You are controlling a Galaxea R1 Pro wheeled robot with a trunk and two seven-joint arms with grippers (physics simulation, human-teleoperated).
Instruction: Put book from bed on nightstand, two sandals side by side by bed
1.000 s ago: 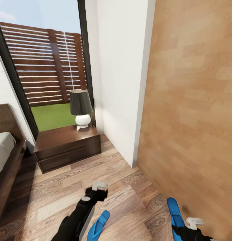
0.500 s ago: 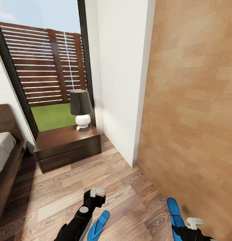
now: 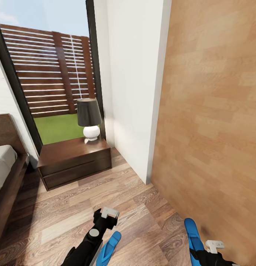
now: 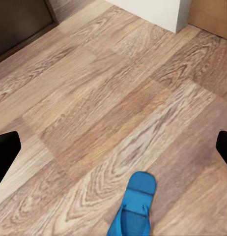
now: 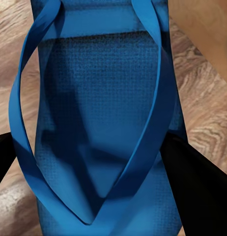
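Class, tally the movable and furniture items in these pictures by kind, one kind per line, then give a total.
Blue sandals: 2
Nightstands: 1
Lamps: 1
Beds: 1
Total: 5

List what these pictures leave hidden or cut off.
- Bed: cut by the head view's edge; no book on the visible part.
- Left sandal: toe end cut off by the picture's bottom edge.
- Right sandal: ends cropped in the right wrist view.
- Right pincer: grip unclear.
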